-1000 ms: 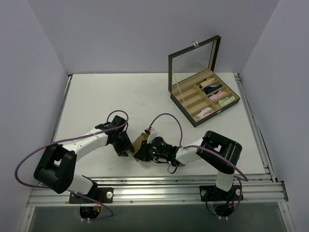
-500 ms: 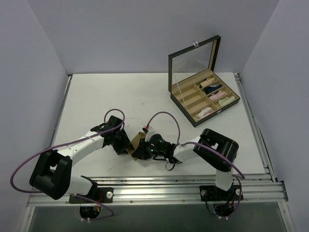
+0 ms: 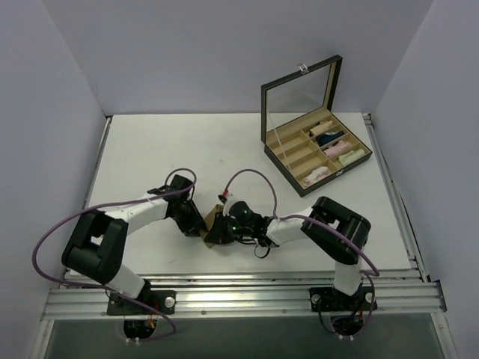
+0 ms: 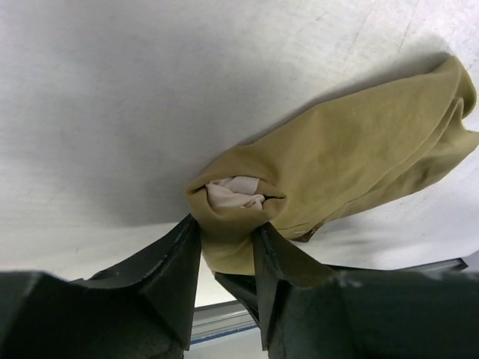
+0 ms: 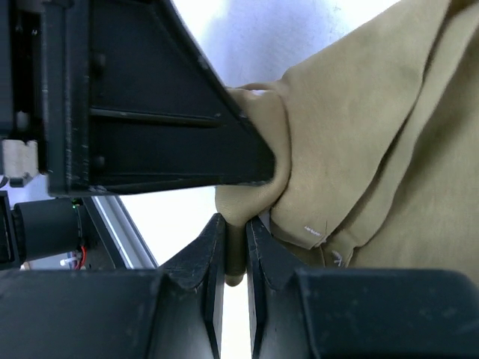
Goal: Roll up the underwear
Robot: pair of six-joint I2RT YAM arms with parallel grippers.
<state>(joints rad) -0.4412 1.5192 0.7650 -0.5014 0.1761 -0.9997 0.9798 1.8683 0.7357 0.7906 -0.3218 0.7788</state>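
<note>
The tan underwear [image 3: 214, 219] lies bunched near the table's front middle, between my two grippers. In the left wrist view it [image 4: 337, 157] is partly rolled, with a paler inner layer [image 4: 236, 193] showing at the roll's end. My left gripper [image 4: 224, 233] presses that end from both sides with its fingers. In the top view the left gripper [image 3: 200, 224] comes in from the left. My right gripper [image 5: 235, 233] is shut on a thin fold of the same cloth [image 5: 359, 127], and in the top view it [image 3: 219, 230] meets it from the right. A left finger [image 5: 150, 127] crosses the right wrist view.
A dark box [image 3: 314, 142] with its lid raised stands at the back right; its compartments hold pink, navy and mint cloth rolls. A metal rail [image 3: 239, 288] runs along the near edge. Purple cables [image 3: 254, 183] loop over both arms.
My left gripper has moved in toward the cloth and narrowed its jaws onto the rolled end. The right gripper and the cloth shifted slightly left and away.
</note>
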